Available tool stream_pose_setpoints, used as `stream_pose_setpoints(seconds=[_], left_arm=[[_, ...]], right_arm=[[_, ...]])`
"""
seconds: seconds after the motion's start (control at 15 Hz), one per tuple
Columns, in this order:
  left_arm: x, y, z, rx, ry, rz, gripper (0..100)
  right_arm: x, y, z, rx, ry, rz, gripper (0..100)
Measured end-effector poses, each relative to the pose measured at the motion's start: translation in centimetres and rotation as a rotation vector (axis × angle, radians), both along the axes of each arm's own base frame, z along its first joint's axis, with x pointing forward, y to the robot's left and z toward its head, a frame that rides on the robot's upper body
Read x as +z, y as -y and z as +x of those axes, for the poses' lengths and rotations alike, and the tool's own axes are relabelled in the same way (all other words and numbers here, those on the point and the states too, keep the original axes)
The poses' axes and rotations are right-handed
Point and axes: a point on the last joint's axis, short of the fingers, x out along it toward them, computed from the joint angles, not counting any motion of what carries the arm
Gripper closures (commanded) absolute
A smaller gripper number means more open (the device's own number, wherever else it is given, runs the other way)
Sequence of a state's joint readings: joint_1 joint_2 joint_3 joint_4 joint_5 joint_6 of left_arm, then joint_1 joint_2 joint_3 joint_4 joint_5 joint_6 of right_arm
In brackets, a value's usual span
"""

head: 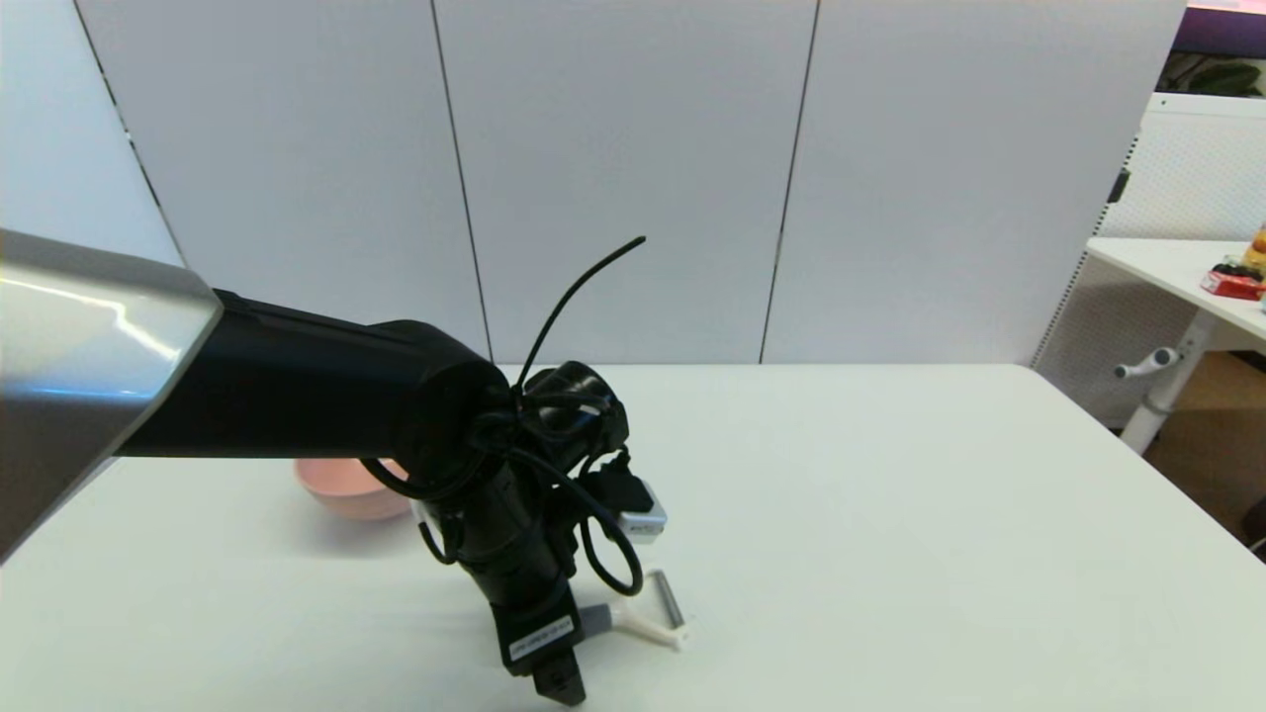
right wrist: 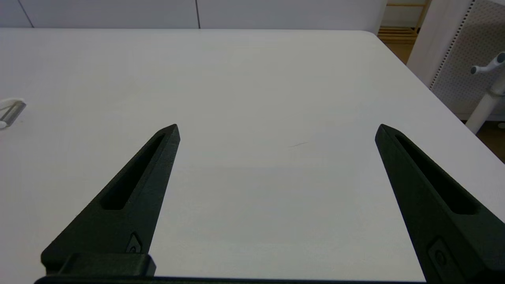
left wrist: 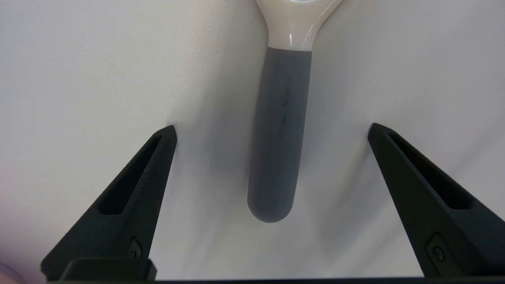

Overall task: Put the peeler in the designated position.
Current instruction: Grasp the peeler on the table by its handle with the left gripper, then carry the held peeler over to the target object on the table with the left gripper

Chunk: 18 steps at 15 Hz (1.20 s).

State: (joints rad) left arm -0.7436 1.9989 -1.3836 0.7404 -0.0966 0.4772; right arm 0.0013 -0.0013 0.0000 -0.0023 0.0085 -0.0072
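Peeler [left wrist: 279, 134] unlabelled, flat between spread left gripper [left wrist: 272, 132] fingers [left wrist: 134, 189]

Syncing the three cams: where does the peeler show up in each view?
Head view: peeler lies flat on the table, low and centre, its handle partly hidden behind the left gripper.
Left wrist view: grey handle lies midway between the open gripper's fingers, untouched.
Right wrist view: only the blade end shows, at the far left edge.
Shared landmark: the peeler's white forked head.
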Motion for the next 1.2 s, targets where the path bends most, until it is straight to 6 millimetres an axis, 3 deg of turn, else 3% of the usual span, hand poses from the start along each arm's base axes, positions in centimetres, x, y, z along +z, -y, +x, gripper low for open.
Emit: stream_pose_setpoints(seconds=[0.07,0.87,1.0,1.2], left_arm=[[0.0,0.0,0.0,-0.001,0.0,0.001,100],[0.6,-0.4,-0.4,-0.001,0.006,-0.008,100],[1.7,-1.4,-0.9,0.011,0.014,-0.013,100],[3.6,-5.1,-2.3,0.072,0.018,-0.011,100]], right_arm=[[0.0,0.0,0.0,0.0,0.0,0.0,0],[0.0,0.0,0.0,0.0,0.0,0.0,0],[0.0,0.0,0.0,-0.001,0.0,0.0,0],[0.0,0.0,0.0,-0.001,0.0,0.0,0]])
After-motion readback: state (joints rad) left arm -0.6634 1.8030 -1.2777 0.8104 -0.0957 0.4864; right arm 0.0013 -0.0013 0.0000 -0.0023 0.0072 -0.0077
